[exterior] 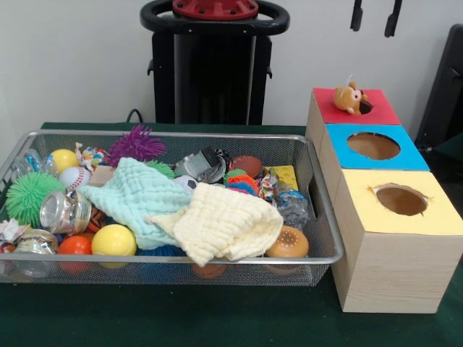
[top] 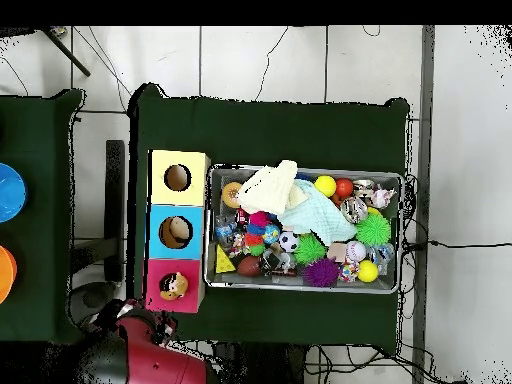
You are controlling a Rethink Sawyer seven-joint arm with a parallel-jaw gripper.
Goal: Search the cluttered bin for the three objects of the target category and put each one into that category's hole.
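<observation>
Starting at the camera-side rim of the bin, a cream cloth and a mint cloth are seen draped over the clutter, so much of what lies beneath is hidden. Balls, spiky toys and wrapped pieces are packed around them.

Beside the bin, on the front view's right, three boxes are lined up: a yellow-topped box nearest the camera, a blue-topped box behind it, and the red-topped box beyond the bin's far corner. A small orange plush animal is perched on the edge of the hole, not yet dropped through.

Farthest back, the gripper is hung above the red-topped box, its fingers spread and nothing held. The next search is judged to depend on one relation: the bin lies below the gripper and to the picture's left, its long axis running left to right.
</observation>
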